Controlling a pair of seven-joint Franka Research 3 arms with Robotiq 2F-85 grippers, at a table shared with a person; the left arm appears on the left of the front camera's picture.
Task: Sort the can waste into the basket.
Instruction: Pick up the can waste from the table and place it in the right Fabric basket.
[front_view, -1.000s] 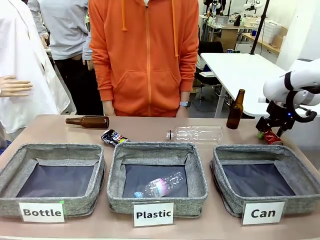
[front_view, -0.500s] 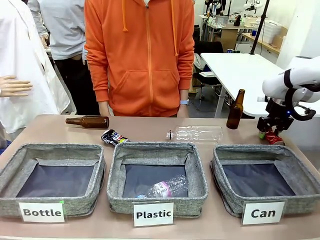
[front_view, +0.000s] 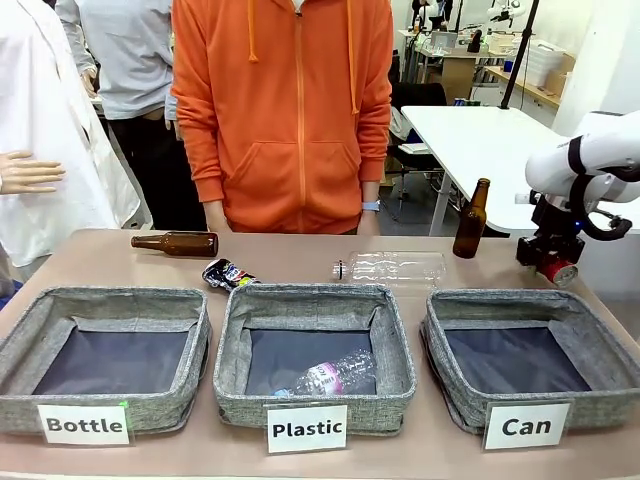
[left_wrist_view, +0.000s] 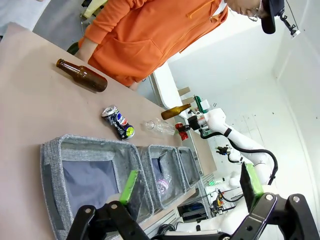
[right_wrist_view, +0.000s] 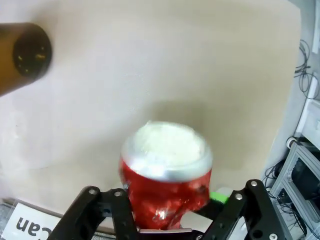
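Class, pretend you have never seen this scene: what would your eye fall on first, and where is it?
The person in a bright orange hoodie, at the far side of the table, stands out first. At far right, the right gripper grips a red can just beyond the grey basket signed Can. A crushed can lies beyond the Plastic basket.

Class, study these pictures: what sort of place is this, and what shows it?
Probably a robotics lab running a waste-sorting trial: a white robot arm holds a red can; grey baskets signed Bottle, Plastic, Can line the table.
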